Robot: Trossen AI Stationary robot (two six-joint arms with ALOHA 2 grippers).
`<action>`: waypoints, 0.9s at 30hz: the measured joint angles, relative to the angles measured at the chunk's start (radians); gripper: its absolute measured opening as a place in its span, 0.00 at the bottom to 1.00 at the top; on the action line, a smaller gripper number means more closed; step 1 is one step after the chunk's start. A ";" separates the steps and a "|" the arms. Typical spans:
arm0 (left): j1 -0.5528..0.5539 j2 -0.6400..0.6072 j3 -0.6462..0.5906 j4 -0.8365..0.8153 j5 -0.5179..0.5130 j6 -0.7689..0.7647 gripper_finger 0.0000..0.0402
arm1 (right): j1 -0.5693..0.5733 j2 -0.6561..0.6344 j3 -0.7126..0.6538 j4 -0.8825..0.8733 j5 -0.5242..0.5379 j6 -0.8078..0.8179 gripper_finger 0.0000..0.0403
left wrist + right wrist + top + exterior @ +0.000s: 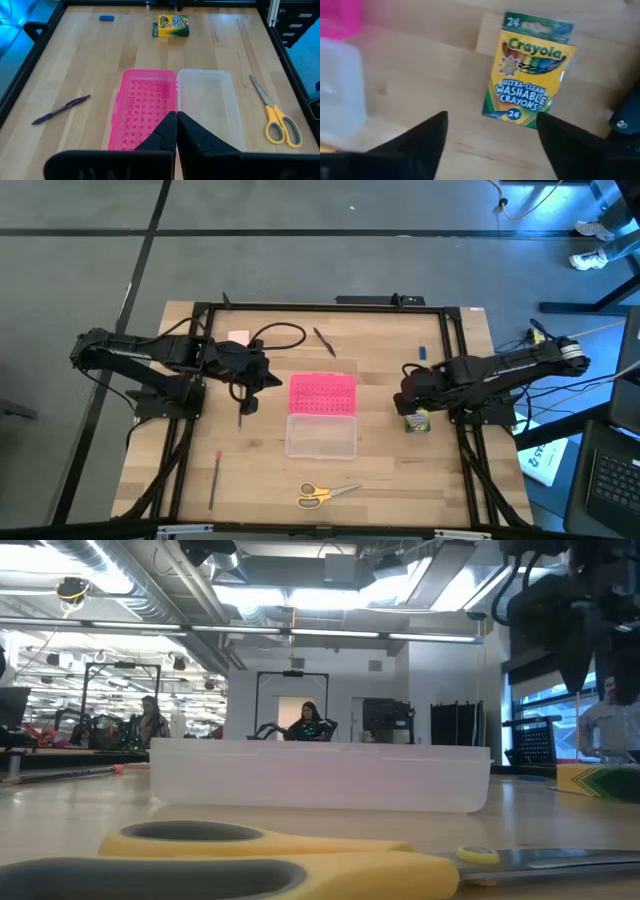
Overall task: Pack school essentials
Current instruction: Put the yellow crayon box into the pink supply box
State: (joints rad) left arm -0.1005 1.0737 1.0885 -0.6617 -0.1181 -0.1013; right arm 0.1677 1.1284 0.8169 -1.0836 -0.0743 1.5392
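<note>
High view: the left arm is seen stretched in from the table's left edge, with the left gripper (pixel 262 372) hanging just left of the pink lid (pixel 322 394). The right arm is reached in from the right edge, and the right gripper (pixel 408 402) is poised just beside the crayon box (pixel 418 421), which lies on the wood right of the clear case (pixel 321 436). The case is laid open mid-table, lid on the far side. Scissors (pixel 325 494) are noted near the front edge, a red pencil (pixel 214 479) at front left, a dark pen (pixel 324 341) and a pink pad (pixel 238 338) toward the back, and a small blue piece (pixel 422 352) at back right.

Low view: the scissors' yellow handles (pixel 250 860) fill the foreground; the case wall (pixel 320 775) is seen behind them, and the crayon box (pixel 598 780) at the right edge. (People are visible in the room beyond.)

Left wrist view: the left fingers (pixel 165 135) are pressed together, nothing between them, over the lid (pixel 145 105).

Right wrist view: the right fingers (pixel 420 140) are spread apart, gripping nothing; the crayon box (pixel 530 75) lies flat on the table beyond them, label up.
</note>
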 joint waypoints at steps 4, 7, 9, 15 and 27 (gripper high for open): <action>0.000 0.000 0.000 0.000 0.000 0.000 0.00 | 0.000 0.060 0.000 0.000 -0.025 0.006 0.87; 0.000 0.000 0.000 0.000 0.000 0.000 0.00 | 0.000 0.105 0.000 -0.008 -0.028 0.037 0.91; 0.000 0.000 0.000 0.000 0.000 0.000 0.00 | 0.000 0.129 0.000 -0.010 -0.030 0.050 0.95; 0.000 0.000 0.000 0.000 0.000 0.000 0.00 | 0.000 0.171 0.000 -0.010 -0.033 0.051 0.99; 0.000 0.000 0.000 0.000 0.000 0.000 0.00 | 0.002 0.231 -0.039 0.024 -0.035 0.054 0.99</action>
State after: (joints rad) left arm -0.1005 1.0737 1.0885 -0.6617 -0.1181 -0.1013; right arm 0.1692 1.3595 0.7783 -1.0592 -0.1089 1.5932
